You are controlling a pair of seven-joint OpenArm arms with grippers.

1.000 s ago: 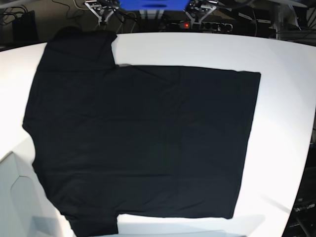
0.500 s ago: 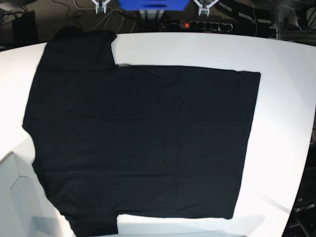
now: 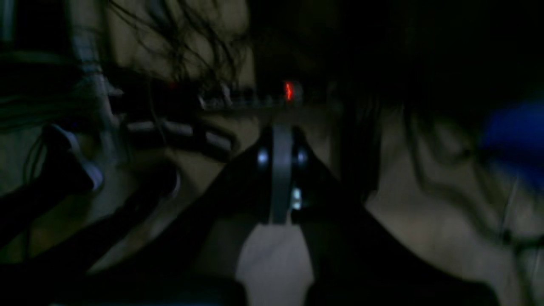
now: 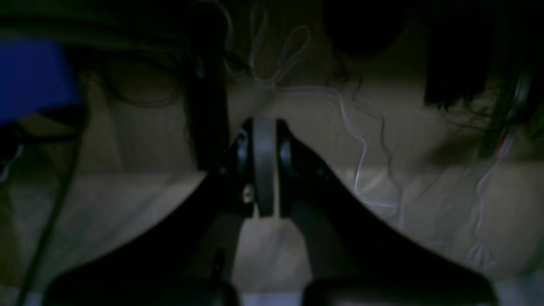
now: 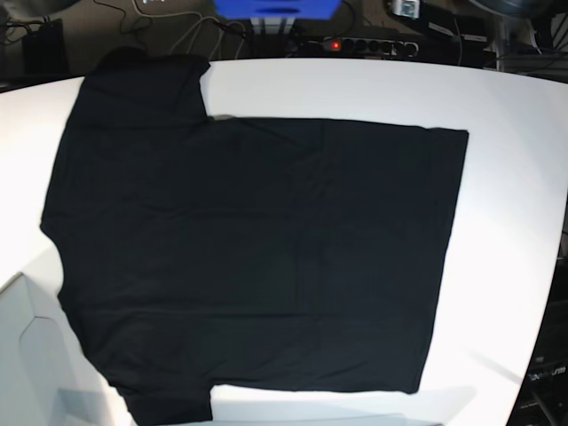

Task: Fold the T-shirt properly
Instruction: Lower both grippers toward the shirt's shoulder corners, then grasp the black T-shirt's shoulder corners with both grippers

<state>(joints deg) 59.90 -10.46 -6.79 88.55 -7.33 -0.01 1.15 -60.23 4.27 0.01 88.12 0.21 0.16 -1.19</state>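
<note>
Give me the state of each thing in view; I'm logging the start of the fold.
T-shirt: spread flat on the table, unfolded, plain black side up.
Left gripper: shut, empty, off the table.
Right gripper: shut, empty, off the table.
Power strip: red light lit.

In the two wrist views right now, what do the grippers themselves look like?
Both views are dark and blurred. The left gripper shows black finger bodies spreading down from a narrow grey centre strip, with small pale fasteners beside it. The right gripper matches: black flared bodies, a rounded grey middle strip and one small pale screw. No markings can be made out.
</note>
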